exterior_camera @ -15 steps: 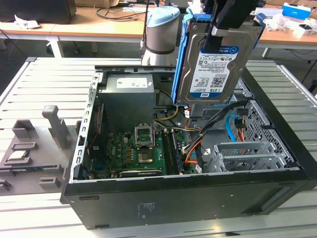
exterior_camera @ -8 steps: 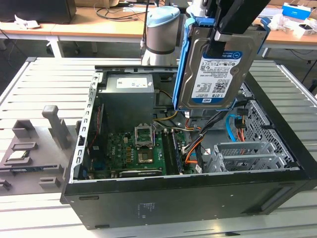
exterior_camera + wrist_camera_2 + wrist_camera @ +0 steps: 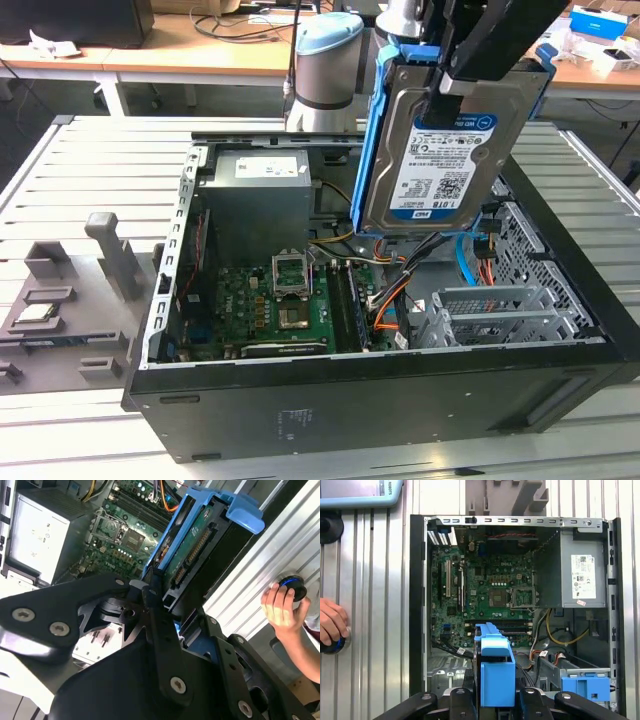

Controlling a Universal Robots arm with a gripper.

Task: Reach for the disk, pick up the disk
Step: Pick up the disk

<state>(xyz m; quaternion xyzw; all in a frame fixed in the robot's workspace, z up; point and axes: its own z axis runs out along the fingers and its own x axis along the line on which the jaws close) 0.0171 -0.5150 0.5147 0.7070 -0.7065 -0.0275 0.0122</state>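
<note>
The disk (image 3: 435, 150) is held aloft above the open computer case (image 3: 560, 330), pinched edgewise by the gripper (image 3: 167, 607). It is judged rigid, fairly heavy and shock-sensitive; the blue carrier rail (image 3: 495, 672) is the safest place to be gripped.

Exterior oblique; wrist views above computer case (image 3: 417, 605).

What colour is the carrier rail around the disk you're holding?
Blue, framing the silver-grey disk shut in the end effector; it shows best in the exterior view.
</note>
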